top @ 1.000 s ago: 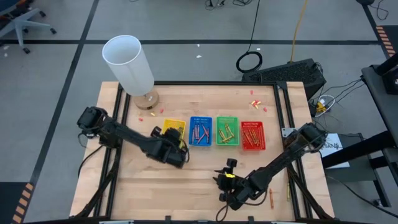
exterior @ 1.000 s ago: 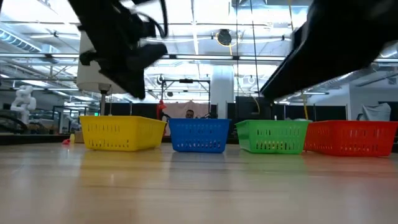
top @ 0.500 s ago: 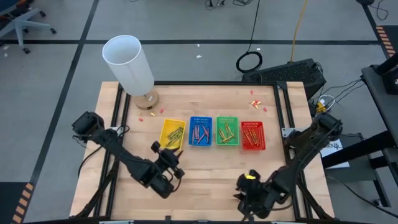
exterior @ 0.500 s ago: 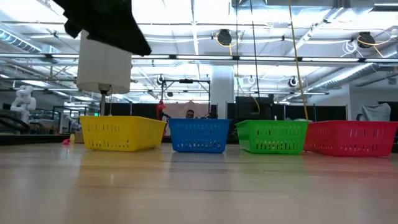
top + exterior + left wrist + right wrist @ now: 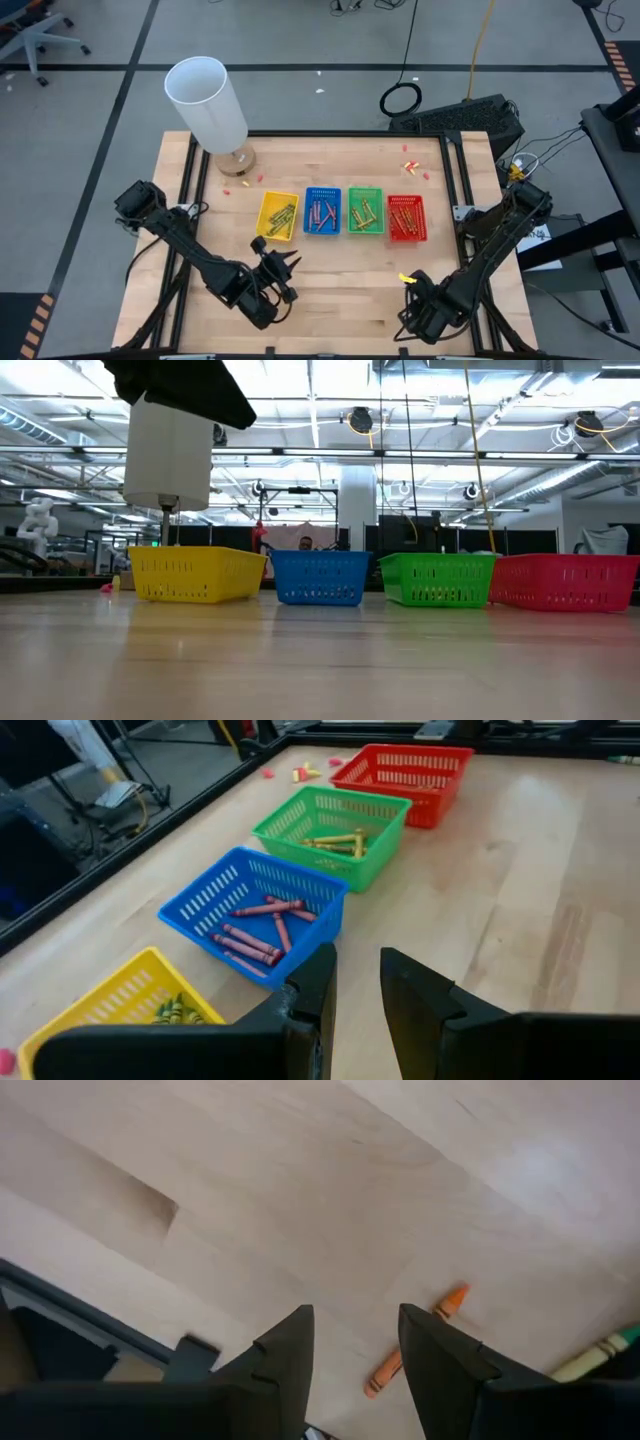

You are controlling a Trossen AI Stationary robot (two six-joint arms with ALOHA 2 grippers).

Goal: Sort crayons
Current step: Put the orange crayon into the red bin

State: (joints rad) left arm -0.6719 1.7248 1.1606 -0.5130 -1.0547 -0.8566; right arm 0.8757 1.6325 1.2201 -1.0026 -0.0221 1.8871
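The big wooden surface (image 5: 330,290) holds a tall white tube (image 5: 205,100) at the back and four trays in a row: yellow tray (image 5: 277,215), blue tray (image 5: 322,211), green tray (image 5: 365,210) and red tray (image 5: 405,217). Most crayons (image 5: 258,930) lie inside the trays. The left pincer (image 5: 282,270) hangs over the front of the surface, near the yellow tray. Its fingers (image 5: 318,990) have a small gap between them and hold nothing. The right pincer (image 5: 355,1365) is at the front right corner, fingers apart, empty, just above an orange crayon (image 5: 415,1338) on the wood. A green and yellow crayon (image 5: 600,1352) beside it is cut off by the picture edge. Tiny scraps (image 5: 412,165) at the back are too small to make out.
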